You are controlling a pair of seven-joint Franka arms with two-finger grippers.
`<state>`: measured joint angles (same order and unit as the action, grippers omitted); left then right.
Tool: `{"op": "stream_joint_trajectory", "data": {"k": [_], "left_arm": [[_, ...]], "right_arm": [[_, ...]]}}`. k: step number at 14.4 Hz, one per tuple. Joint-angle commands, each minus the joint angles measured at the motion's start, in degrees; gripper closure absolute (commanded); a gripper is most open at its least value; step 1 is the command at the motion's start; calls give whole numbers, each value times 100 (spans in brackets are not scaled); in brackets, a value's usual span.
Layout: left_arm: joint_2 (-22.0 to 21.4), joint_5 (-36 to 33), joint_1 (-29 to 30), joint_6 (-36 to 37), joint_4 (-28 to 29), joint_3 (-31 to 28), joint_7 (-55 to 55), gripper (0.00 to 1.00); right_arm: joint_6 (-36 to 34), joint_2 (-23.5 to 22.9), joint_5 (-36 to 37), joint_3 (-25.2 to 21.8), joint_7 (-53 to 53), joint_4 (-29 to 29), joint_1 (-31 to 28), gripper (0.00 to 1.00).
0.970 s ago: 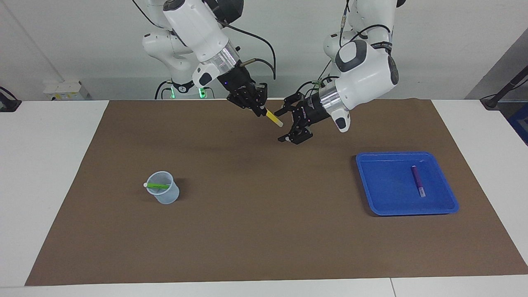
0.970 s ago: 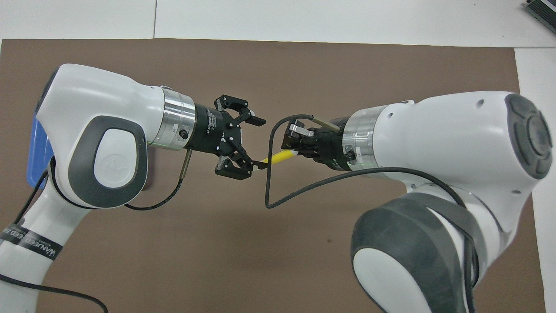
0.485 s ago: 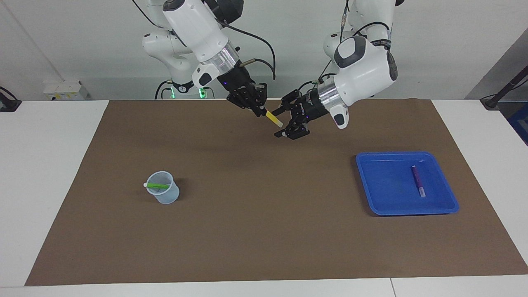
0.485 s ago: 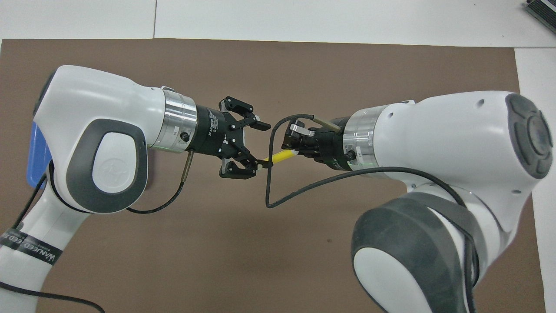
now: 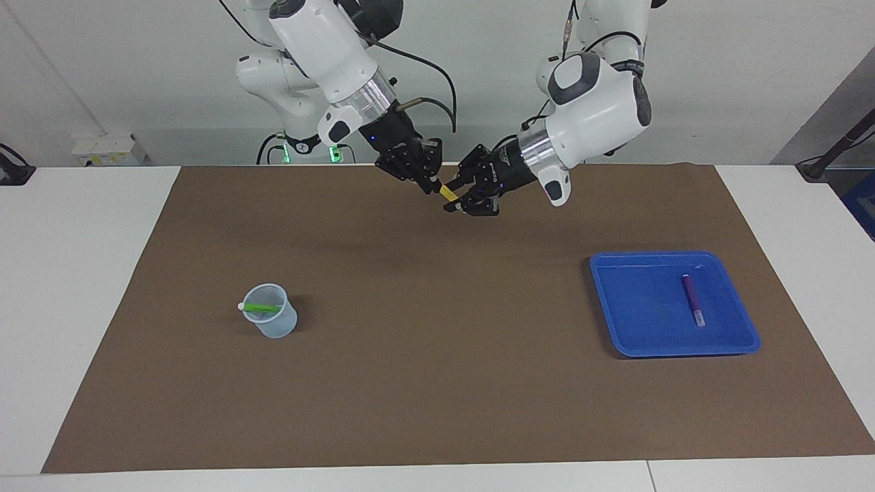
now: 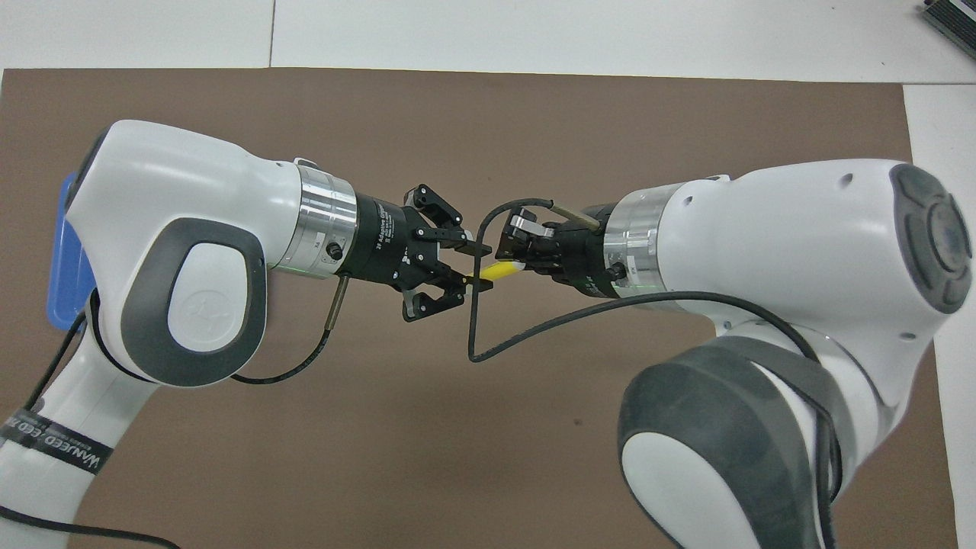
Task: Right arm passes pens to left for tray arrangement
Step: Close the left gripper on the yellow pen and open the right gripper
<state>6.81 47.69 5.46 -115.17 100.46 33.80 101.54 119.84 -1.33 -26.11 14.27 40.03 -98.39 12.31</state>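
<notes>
You have the yellow pen (image 5: 448, 192) in mid-air over the middle of the brown mat (image 5: 424, 383), between the two grippers. The right gripper (image 5: 433, 184) is clamped on one end of it. The left gripper (image 5: 456, 197) has its fingers around the free, pale-tipped end, drawn in narrow; whether they already press on the pen you cannot tell from here.

Treat the pen as a light, stiff, smooth plastic stick. It will probably not bend, but it may pivot or slip if pinched only at the very tip, so aim the left gripper's hold further up the barrel, close to the right gripper's fingers, and release the right side only once that hold looks firm.

The blue tray (image 5: 612, 307) sits on the mat toward the left arm's end of the table, and the purple pen (image 5: 692, 299) lies flat inside it, leaving bare floor beside it for the yellow one. The small clear cup (image 5: 273, 322) stands toward the right arm's end, with the green pen (image 5: 262, 308) resting across its mouth, white end poking over the rim.
</notes>
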Motion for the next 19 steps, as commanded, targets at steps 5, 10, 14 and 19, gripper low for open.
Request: {"op": "stream_joint_trajectory", "data": {"k": [5, 10, 14, 19], "left_arm": [[-232, 117, -10, -14, 255, -49, -3, 100], [-232, 109, 60, 56, 237, -58, -65, 100], [-241, 74, 78, 108, 229, -84, -56, 100], [-267, -128, 201, 380, 220, -102, -291, 100]], "right_arm": [[92, 159, -158, 15, 58, -181, -18, 100], [83, 159, -158, 15, 49, -181, -18, 100], [-5, 150, -158, 15, 49, -172, -62, 18], [-101, 150, -53, -3, -47, -128, -106, 0]]}}
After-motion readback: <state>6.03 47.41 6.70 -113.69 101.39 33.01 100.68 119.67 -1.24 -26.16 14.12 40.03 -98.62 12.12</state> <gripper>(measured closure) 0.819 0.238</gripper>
